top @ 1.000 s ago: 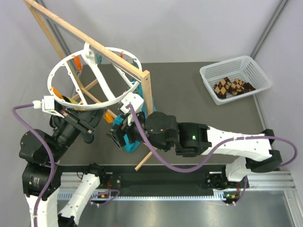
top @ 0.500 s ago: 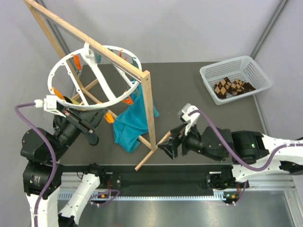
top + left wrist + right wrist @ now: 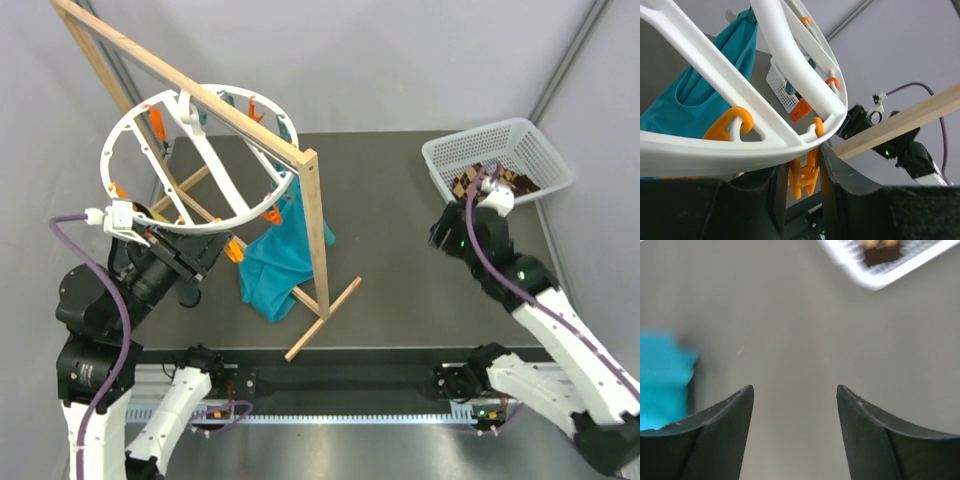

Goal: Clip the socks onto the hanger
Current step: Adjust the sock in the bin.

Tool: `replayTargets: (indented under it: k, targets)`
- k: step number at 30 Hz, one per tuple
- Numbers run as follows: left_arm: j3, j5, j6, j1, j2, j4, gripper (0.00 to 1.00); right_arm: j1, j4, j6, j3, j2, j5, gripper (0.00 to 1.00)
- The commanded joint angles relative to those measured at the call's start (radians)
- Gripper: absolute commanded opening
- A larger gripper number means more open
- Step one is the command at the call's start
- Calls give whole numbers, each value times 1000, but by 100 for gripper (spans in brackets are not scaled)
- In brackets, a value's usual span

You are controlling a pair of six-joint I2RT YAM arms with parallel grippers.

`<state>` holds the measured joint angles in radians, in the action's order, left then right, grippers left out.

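Observation:
The white round hanger (image 3: 150,130) hangs tilted on the wooden frame, with orange clips around its rim. My left gripper (image 3: 222,248) is at its lower rim, shut on an orange clip (image 3: 805,172) that hangs between the fingers in the left wrist view, below the hanger rim (image 3: 740,150). The argyle socks (image 3: 462,184) lie in the white mesh basket (image 3: 540,150) at the back right, partly hidden by my right wrist. My right gripper (image 3: 445,232) is open and empty over the table, just left of the basket. Its wrist view shows the socks (image 3: 880,250) at the top edge, beyond the open gripper (image 3: 794,388).
A wooden frame (image 3: 312,210) stands across the left half of the table, its foot bar reaching the near edge. A teal cloth (image 3: 272,265) hangs from the hanger next to the post; it shows blurred in the right wrist view (image 3: 662,375).
My right arm has left the teal cloth at the frame and swung right and back to the basket. The hanger has tilted up a little. My left gripper stays at the clip.

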<state>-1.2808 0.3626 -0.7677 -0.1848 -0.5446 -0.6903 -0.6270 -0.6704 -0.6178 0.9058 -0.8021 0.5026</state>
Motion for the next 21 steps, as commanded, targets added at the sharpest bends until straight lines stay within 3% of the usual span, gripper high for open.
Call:
replayTargets:
  k: [1,3,7,9,10,11,12,15,21]
  targets:
    - [37,25,16,5,11,18,0,327,230,130,56,-237,-372,65]
    - [55,27,21,5,18,20,0,378,265,164,175,-349,-313,66]
    - [70,3,42,4,26,12,0,447,247,191,460,-721,-151,73]
    - [75,2,44,4,29,11,0,511,156,150,680,-862,-133,75]
    - [77,4,45,4,28,11,0,533,111,139,761,-1005,-133,77]
    - [75,4,47,4,29,8,0,552,60,126,941,-1078,-130,77]
    - [75,-1,48,4,31,6,0,575,-1,125,1026,-1211,-110,78]
    - [70,-5,57,4,35,-3,0,608,-109,156,1244,-1377,-27,79]
    - [49,-7,59,4,38,-3,0,690,-84,151,1234,-1451,56,79]
